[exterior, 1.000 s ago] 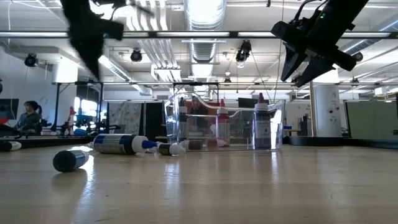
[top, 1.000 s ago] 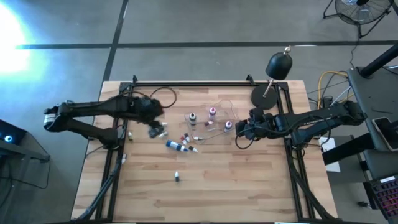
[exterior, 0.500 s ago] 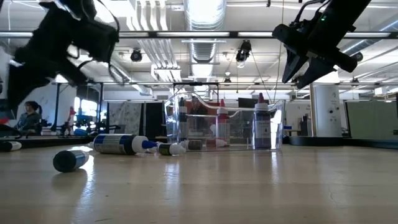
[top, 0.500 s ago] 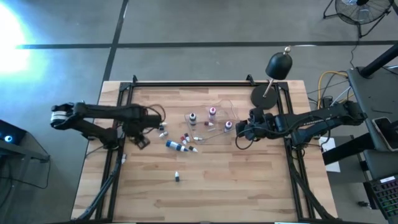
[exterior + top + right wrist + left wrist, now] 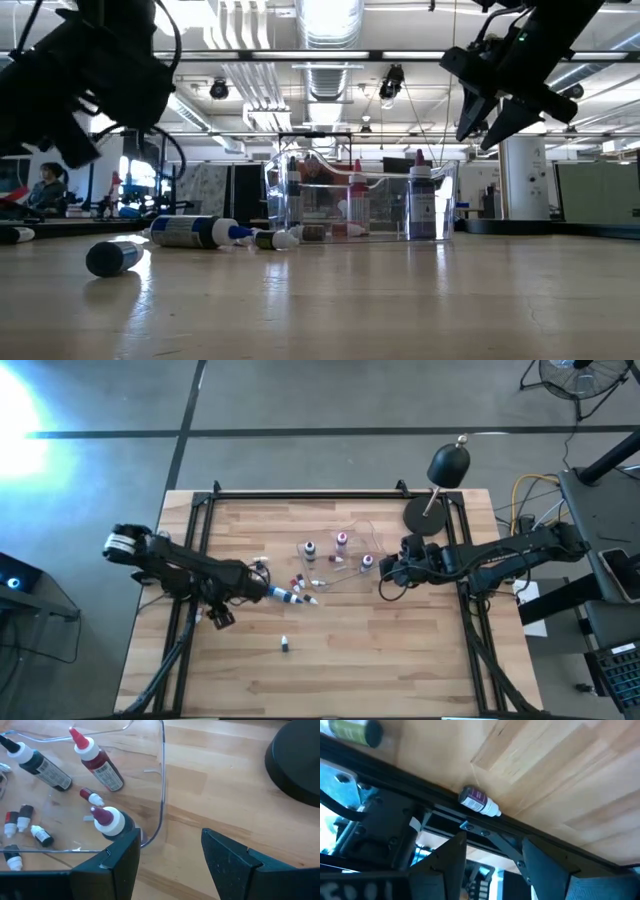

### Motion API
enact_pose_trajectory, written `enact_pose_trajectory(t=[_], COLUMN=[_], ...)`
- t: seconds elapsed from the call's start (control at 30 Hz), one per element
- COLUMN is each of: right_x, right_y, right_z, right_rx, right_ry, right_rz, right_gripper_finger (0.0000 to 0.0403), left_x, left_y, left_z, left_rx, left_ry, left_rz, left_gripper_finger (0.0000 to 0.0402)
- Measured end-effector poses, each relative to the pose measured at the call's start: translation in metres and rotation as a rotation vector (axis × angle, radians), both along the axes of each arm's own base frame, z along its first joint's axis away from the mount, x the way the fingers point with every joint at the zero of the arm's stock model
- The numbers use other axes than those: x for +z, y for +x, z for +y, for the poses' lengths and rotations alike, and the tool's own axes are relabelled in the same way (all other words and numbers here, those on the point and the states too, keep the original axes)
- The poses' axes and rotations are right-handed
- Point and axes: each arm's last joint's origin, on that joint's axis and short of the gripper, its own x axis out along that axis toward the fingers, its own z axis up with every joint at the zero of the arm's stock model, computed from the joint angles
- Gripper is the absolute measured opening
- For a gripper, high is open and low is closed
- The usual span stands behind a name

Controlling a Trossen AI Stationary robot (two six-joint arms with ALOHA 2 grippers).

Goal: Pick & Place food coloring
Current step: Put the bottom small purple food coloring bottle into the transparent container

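Food coloring bottles [image 5: 297, 594]: three stand in my tray [image 5: 161, 795]; several lie loose at its 8 o'clock. Left end effector [image 5: 219, 617] and right end effector [image 5: 384, 572] gape empty.

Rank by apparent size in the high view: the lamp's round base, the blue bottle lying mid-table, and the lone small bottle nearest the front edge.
1. The lamp's round base, largest.
2. The blue bottle.
3. The lone small bottle, smallest.
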Motion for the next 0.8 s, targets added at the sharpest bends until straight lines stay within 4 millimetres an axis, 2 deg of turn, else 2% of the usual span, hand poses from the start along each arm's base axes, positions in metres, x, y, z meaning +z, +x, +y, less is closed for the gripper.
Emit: enact_pose_trajectory(t=[0.2, 0.33, 0.53, 0.8], right_x=[-0.003, -0.004, -0.006, -0.007], right_y=[-0.001, -0.002, -0.002, -0.003], right_z=[0.000, 0.000, 0.000, 0.000], right_rx=[0.000, 0.003, 0.010, 0.026], right_ry=[0.000, -0.002, -0.005, -0.013], right_rz=[0.008, 0.014, 0.026, 0.042], right_gripper_finger=[0.0203, 0.0203, 0.0203, 0.0203], left_x=[-0.018, -0.032, -0.047, -0.047], left_y=[0.003, 0.002, -0.010, -0.012], left_z=[-0.008, -0.010, -0.008, -0.008], left_rx=[0.010, 0.076, 0.170, 0.315], left_ry=[0.019, -0.027, 0.024, 0.116], left_rz=[0.115, 0.097, 0.111, 0.037], left_gripper_finger=[0.0169, 0.0169, 0.0169, 0.0169])
